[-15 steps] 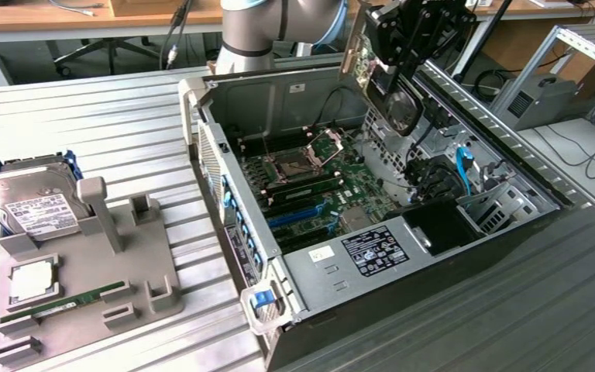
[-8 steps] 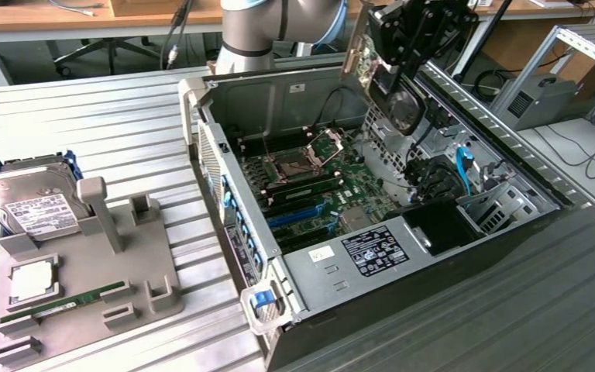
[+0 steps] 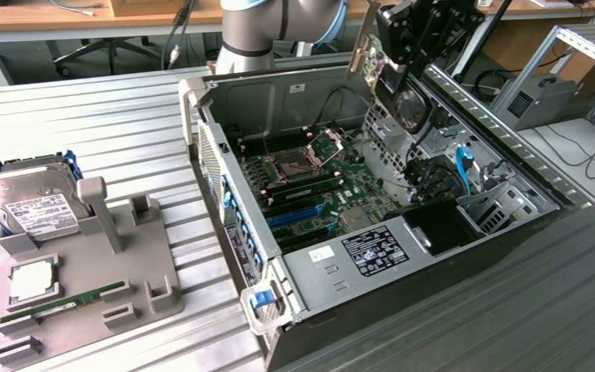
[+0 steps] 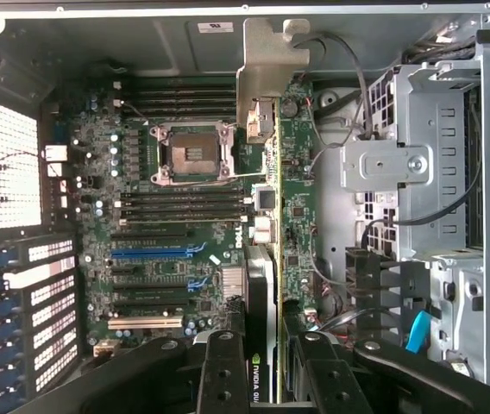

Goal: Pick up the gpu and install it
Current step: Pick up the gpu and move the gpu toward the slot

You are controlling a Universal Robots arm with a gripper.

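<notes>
Jaws clamped on the gpu, card edge-on, silver bracket at the far end from the wrist. Gpu hangs in the air over the open computer case, above the motherboard, not seated in any slot.

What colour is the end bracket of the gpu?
The end bracket is silver-grey, best seen in the wrist view, on the gpu in the gripper.

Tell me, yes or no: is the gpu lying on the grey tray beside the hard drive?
No, the end effector holds the gpu over the open computer case.
</notes>
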